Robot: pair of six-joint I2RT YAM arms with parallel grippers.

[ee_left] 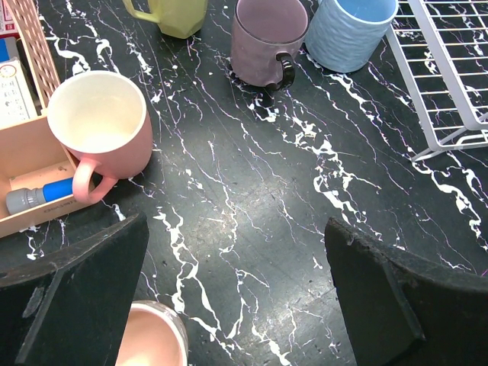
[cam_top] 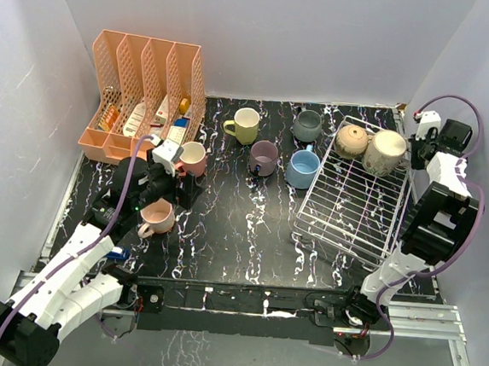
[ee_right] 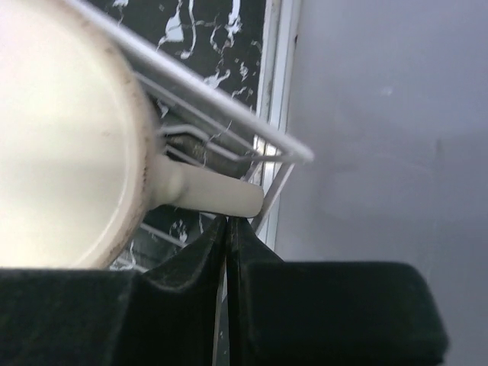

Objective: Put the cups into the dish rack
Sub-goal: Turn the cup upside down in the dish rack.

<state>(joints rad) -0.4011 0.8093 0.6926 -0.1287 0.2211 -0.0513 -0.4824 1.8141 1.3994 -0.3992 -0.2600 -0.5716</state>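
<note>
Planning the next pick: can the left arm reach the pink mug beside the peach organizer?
Probably yes: the left gripper is open, the pink mug stands upright just ahead with bare table between; the peach organizer crowds one side.

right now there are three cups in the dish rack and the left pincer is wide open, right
Not three: the top external view shows two cups in the dish rack, a tan cup and a cream cup at its far end. The left pincer is wide open, as you say.
</note>
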